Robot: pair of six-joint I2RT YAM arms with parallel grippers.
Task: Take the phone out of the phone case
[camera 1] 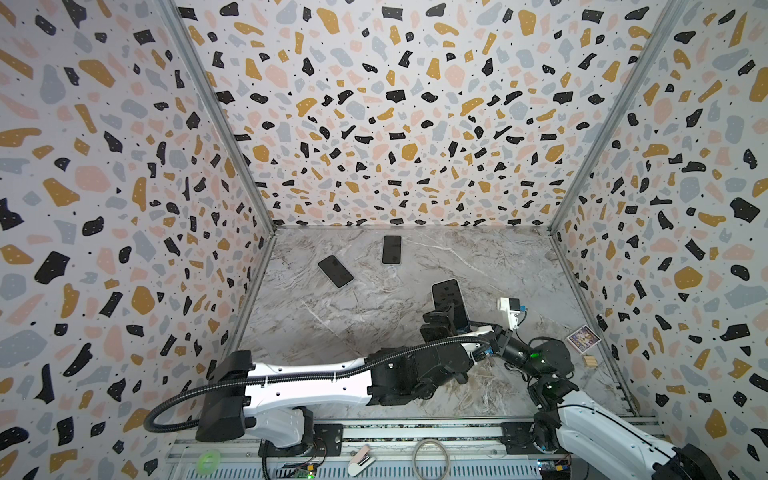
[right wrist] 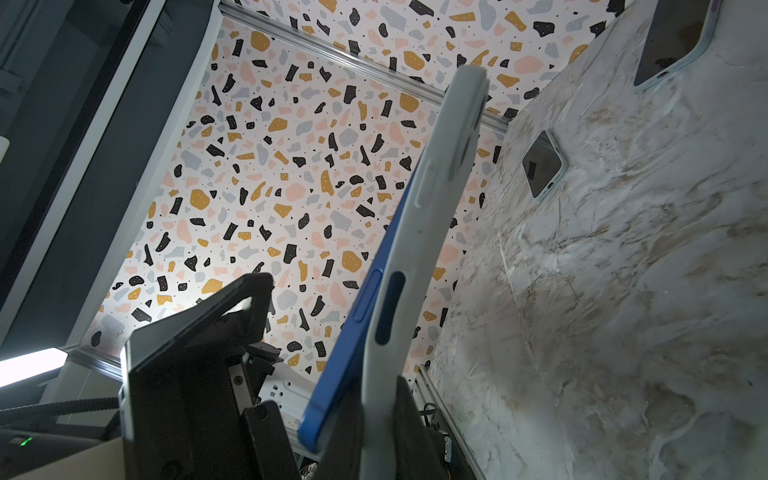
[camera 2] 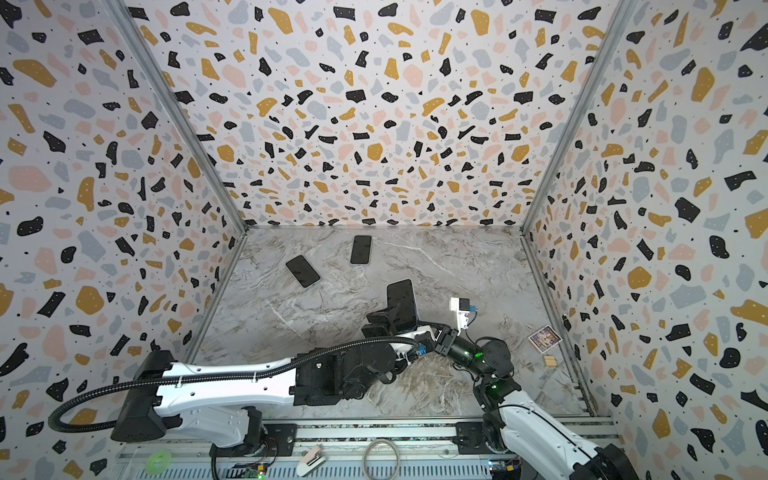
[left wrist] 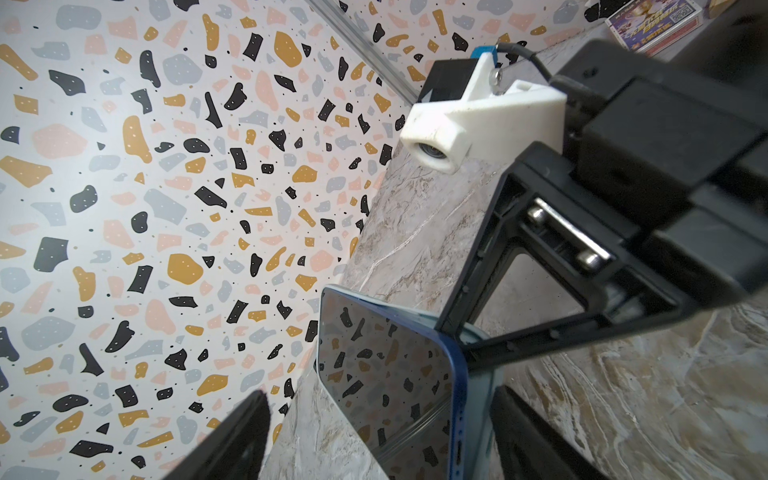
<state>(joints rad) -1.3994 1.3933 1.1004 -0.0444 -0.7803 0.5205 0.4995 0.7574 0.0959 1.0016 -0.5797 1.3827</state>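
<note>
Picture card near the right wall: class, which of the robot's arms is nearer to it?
Right. The right arm bends its elbow just beside the card; the left hand is further away, open around the raised phone mid-table.

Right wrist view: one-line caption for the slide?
Right gripper clamps the case, blue phone partly out at one end; left gripper open beside it.

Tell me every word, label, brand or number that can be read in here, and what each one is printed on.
Small colourful printed card: yellow lettering and a code-like square, too blurred to read.
Two flat-lying black-screened phones: no text shows.
Blue phone in the pale grey case: dark screen, no text or brand visible.
Nothing else bears legible writing.
</note>
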